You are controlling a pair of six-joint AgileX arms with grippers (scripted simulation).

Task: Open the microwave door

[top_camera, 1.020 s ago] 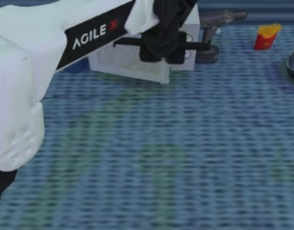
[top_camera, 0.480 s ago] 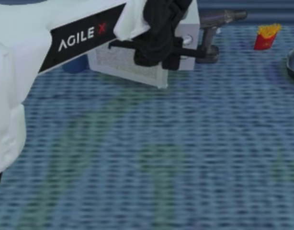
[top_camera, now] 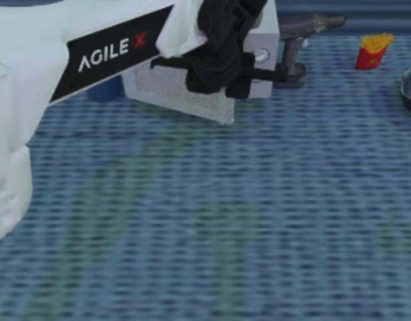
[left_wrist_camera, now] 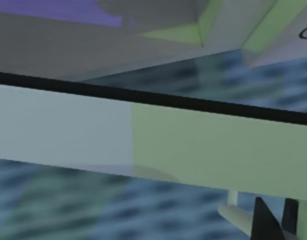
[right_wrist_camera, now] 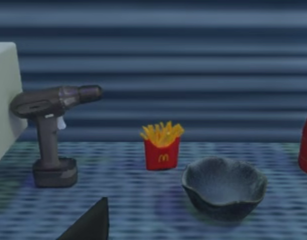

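the microwave point(top_camera: 262, 30) stands at the far edge of the table, left of centre. its door point(top_camera: 182, 93) is swung partly out, the free edge angled toward the front. the left gripper point(top_camera: 222, 63) is placed at that edge; whether its fingers are clamped cannot be told. the pulling step appears under way; a wider outward arc is called for next.
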